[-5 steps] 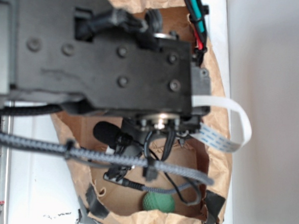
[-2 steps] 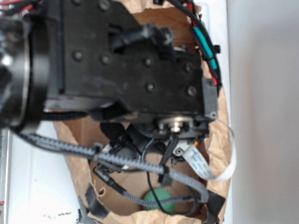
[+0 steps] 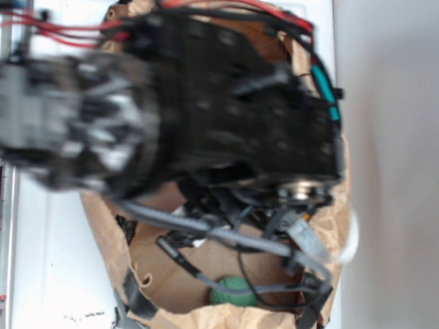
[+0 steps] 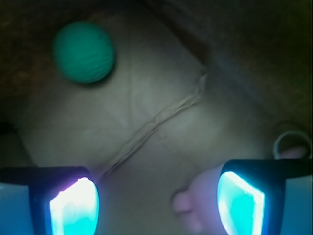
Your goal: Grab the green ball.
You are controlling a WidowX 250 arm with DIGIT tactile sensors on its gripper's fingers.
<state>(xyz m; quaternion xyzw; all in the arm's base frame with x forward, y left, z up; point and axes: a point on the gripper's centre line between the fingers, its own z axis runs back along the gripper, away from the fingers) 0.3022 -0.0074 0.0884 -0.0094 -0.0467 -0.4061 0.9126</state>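
Note:
The green ball (image 4: 84, 51) lies on the brown paper floor at the upper left of the wrist view, well ahead of my gripper (image 4: 156, 205). The gripper is open, its two glowing pads wide apart at the bottom corners, with part of a pink toy between them. In the exterior view the ball (image 3: 234, 292) shows partly behind cables at the near end of the paper bag (image 3: 224, 325). The arm's black body hides the gripper in that view.
A pink plush toy (image 4: 200, 200) lies close against the right finger. A crumpled paper fold runs across the bag floor. The bag's dark walls rise around. Grey and black cables (image 3: 222, 235) hang over the bag opening. A white surface (image 3: 49, 273) surrounds the bag.
The arm has turned and come down a little over the bag, its cables shifting with it. The green ball has stayed in place.

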